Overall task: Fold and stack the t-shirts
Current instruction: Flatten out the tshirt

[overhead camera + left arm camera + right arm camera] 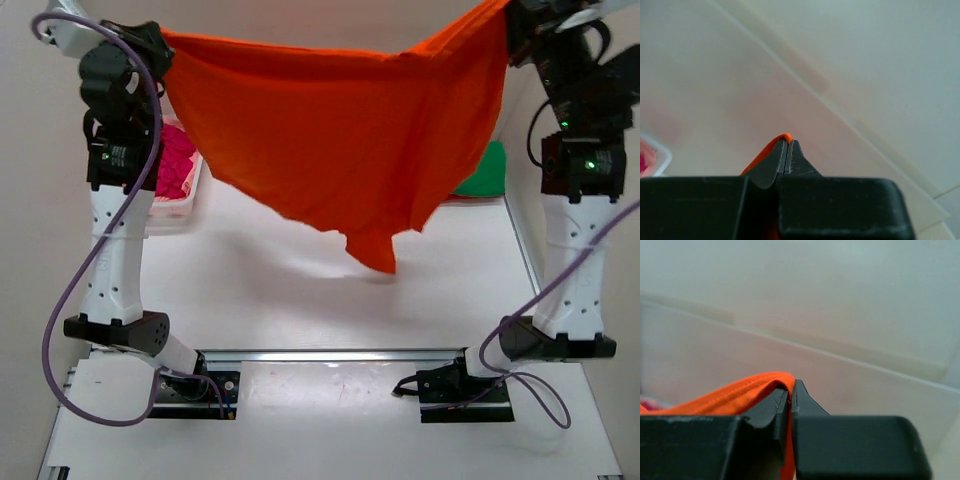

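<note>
A bright orange t-shirt [340,130] hangs spread in the air between my two grippers, high above the table, its lowest corner dangling near the middle. My left gripper [160,42] is shut on the shirt's left top corner; the orange hem [782,138] shows pinched at its tips [789,145]. My right gripper [512,18] is shut on the right top corner; the orange hem [740,392] drapes over its left finger [792,387]. A magenta t-shirt [178,160] lies in a white basket at the left. A green t-shirt [485,172] lies at the back right, partly hidden by the orange one.
The white plastic basket [180,205] stands at the left behind my left arm; its corner shows in the left wrist view [655,157]. White table surface [300,290] lies under the hanging shirt. Both arm bases sit at the near edge.
</note>
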### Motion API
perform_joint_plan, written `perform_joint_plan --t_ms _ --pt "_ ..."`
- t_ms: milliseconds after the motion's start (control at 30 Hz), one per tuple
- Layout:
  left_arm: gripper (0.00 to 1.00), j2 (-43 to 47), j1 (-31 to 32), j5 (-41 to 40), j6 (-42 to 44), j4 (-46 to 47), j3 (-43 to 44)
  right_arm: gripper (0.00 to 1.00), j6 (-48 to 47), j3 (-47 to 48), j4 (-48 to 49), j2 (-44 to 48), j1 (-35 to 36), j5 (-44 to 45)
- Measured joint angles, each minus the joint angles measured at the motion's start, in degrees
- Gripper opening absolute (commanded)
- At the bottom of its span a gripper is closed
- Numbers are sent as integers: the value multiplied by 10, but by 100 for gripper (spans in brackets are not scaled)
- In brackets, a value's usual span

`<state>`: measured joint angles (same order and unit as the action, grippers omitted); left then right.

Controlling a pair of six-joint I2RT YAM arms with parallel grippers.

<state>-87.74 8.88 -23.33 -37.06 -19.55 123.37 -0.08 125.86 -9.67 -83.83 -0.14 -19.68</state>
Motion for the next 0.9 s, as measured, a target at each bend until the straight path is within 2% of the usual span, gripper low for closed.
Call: perform_joint_plan --t_ms 133,267,333,467,533,667,833,900 --pt "0 -18 0 13 -10 -17 -56 0 8 1 -21 -61 26 -16" --pt "0 -81 -5 35 -15 -32 -61 1 14 4 -47 -146 32 -33" --pt "0 -134 -13 48 -13 -48 -29 0 15 37 -56 -200 29 -41" --pt "0 -258 -29 64 -2 -74 101 0 22 111 -38 -299 15 -47" --pt "0 -290 -38 73 0 -74 136 0 26 112 -24 -314 10 -46" --pt "0 -284 -56 87 -3 -63 136 0 28 115 14 -313 0 -48" --pt "0 -228 -70 111 -9 -39 132 0 10 111 46 -264 -22 -53" --pt "0 -194 -69 117 -9 -36 113 0 3 80 52 -226 -31 -53"
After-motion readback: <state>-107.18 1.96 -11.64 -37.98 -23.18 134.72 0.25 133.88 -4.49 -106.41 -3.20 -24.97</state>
